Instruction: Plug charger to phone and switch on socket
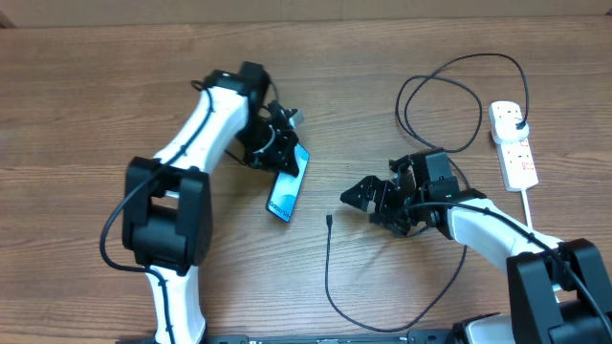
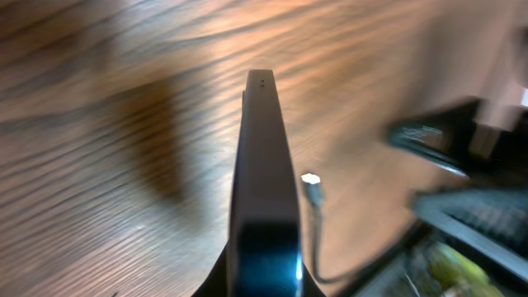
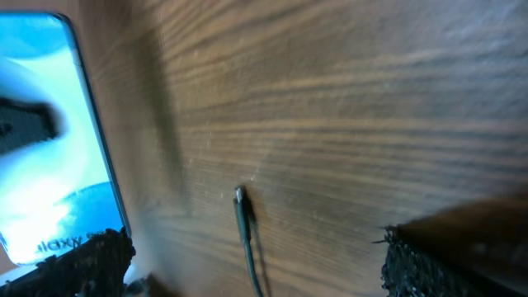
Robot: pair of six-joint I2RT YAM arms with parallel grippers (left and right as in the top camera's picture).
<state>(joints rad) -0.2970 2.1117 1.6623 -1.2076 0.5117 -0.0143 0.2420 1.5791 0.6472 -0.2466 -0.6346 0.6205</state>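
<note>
phone point(image 2: 262, 165) edge-on, charger tip point(image 2: 310, 179) beside, socket point(image 1: 514, 143) apart

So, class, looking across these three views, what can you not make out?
1. Socket switches: overhead, too small to tell on or off.
2. Phone port: too small overhead, blurred in the left wrist view.
3. Left gripper hold on the phone: hidden under its wrist overhead, cut off by the bottom edge in its own view.
4. Phone screen: cut off by the left edge in the right wrist view.

phone point(image 2: 262, 190) edge-on, charger tip point(image 2: 311, 180) just beside
</note>
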